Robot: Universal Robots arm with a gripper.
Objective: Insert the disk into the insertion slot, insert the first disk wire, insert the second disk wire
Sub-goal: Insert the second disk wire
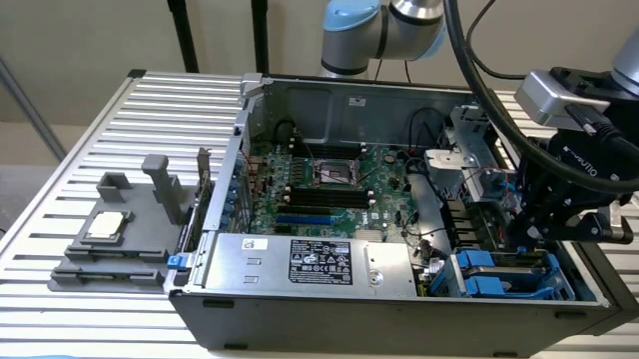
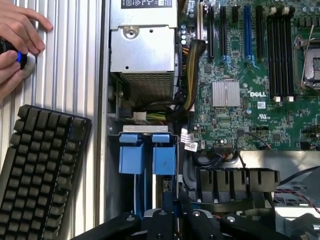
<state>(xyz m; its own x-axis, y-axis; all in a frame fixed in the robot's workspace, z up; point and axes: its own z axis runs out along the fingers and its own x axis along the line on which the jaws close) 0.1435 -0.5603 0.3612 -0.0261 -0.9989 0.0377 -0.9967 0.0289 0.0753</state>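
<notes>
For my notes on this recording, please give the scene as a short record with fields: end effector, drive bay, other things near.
end effector: shut, low over the insertion slot at the case corner on the exterior view's right
insertion slot: grey metal bay with blue tabs
power supply: silver box beside the bay
motherboard: green, exposed
outside the case: black keyboard; a person's hand on the ribbed table

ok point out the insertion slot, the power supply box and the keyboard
insertion slot (image 1: 509, 273), exterior view, blue rail
power supply box (image 1: 299, 262), exterior view, on its label
keyboard (image 2: 37, 165), wrist view, middle keys
</notes>
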